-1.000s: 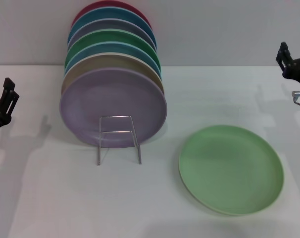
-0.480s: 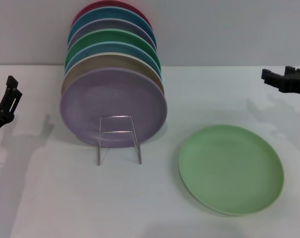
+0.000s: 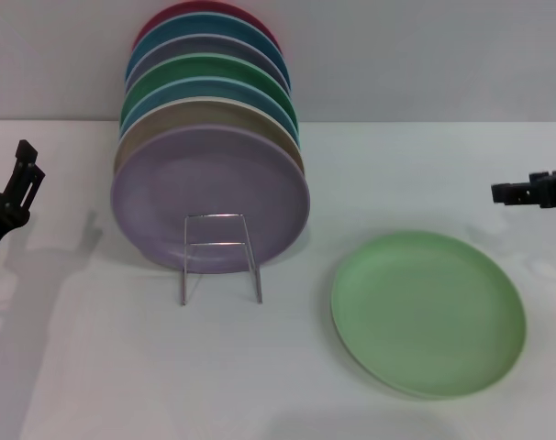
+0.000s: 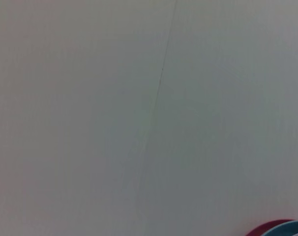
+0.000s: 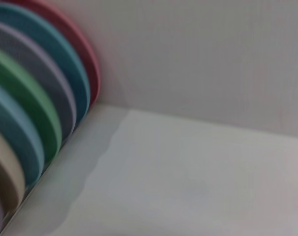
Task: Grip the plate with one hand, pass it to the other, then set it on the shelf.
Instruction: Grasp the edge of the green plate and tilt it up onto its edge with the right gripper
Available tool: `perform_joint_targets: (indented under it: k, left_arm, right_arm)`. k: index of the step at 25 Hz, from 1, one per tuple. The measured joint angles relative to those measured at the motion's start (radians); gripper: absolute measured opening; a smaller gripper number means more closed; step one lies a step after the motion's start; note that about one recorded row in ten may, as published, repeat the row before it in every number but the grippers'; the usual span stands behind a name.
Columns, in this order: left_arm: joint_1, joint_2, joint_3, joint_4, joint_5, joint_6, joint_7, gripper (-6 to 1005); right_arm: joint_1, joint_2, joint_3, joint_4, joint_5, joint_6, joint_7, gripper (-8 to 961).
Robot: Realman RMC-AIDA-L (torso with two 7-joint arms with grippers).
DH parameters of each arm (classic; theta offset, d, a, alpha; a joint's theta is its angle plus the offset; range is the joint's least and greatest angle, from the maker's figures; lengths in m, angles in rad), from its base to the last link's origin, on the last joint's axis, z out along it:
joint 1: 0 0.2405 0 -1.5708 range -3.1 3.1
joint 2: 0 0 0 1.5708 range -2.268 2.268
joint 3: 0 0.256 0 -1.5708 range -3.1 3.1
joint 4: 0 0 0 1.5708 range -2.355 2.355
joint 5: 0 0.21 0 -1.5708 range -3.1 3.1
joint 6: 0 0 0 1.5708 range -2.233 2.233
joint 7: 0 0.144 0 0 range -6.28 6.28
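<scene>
Your light-green plate (image 3: 428, 313) is lying flat on the white table (image 3: 287, 367), toward the right side and near the front. Nothing is touching it. The shelf (image 3: 219, 258), a thin silver wire rack, is standing to the left of the plate, a little apart from it. Its wire loop is sitting in front of the lilac plate (image 3: 209, 198). That lilac plate is leaning at the front of a row of plates (image 3: 207, 92) standing on edge, going back to the wall (image 3: 425, 55).

Your right gripper (image 3: 532, 192) is hanging above the table, just past the far right edge of the plate and not touching it. You cannot tell if its jaws are spread or pressed together. Your left gripper (image 3: 15, 188) is waiting at the far left edge, well apart from the plate. You cannot tell how its jaws are standing either.
</scene>
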State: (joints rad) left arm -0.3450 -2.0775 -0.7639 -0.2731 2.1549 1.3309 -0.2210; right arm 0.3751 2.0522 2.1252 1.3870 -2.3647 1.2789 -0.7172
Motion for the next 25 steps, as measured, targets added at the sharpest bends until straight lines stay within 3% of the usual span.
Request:
perform_joint_targets:
  k: [6,16,25]
  left_arm:
    - [-0.007,0.001,0.000,0.000,-0.002,-0.001,0.000,860]
    - [-0.009,0.002,0.000,0.000,-0.003,-0.001,0.000,860]
    - [-0.006,0.003,-0.005,0.002,-0.005,-0.001,0.000,860]
  right_arm:
    - [0.081,-0.025,0.061,-0.047,-0.095,0.149,0.037,650]
    - [0.165,-0.042,0.063,-0.192,-0.141,0.185,0.051,651]
    - [0.181,-0.046,0.061,-0.241,-0.154,0.186,0.074,652]
